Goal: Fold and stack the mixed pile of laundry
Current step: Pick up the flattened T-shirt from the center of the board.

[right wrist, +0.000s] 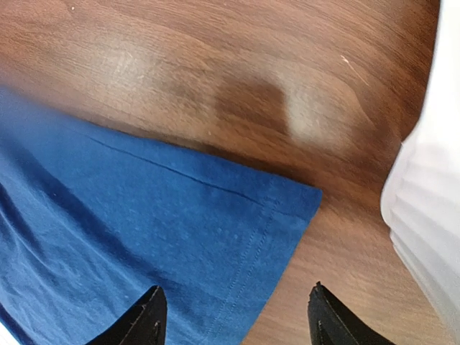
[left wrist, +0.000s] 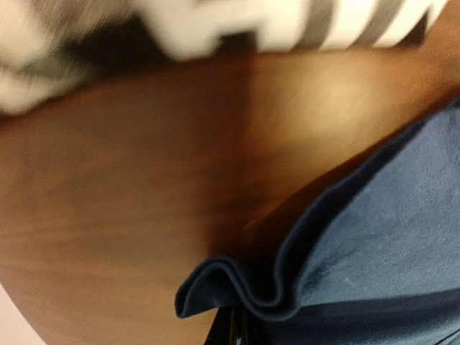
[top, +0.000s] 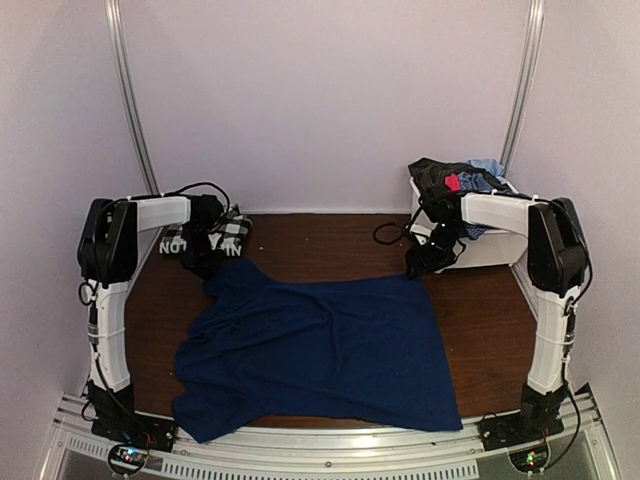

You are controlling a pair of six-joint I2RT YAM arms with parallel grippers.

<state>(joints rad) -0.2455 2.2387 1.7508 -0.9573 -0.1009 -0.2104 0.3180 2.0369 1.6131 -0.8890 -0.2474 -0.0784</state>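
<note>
The navy piece (top: 320,350) lies spread and rumpled across the table (top: 330,240). It reaches from the left gripper (top: 205,265) at its far-left corner to the right gripper (right wrist: 236,291) at its far-right corner.

The left gripper is clenched on the cloth's edge. In its wrist view a doubled fold of navy hem rises right at the bottom of the frame, where only a dark sliver of the fingertips shows — the rest is cut off. Just beyond that gripper lies the checked shirt (top: 232,232). From above the left arm partly hides it, and up close it is blurred, so its white lettering reads only in fragments.

The right gripper stands released, its two black fingers (right wrist: 147,323) wide apart over the hemmed corner of the navy piece. The corner lies flat between them, and whether the tips touch it cannot be told.

Near that gripper, to its right, is the white bin (top: 490,248) — in the wrist view only a ribbed white wall at the frame edge. The rest of the pile (top: 450,178) is heaped in the bin: dark grey, a red patch, light blue. The right arm crosses in front of it and hides its lower part.
</note>
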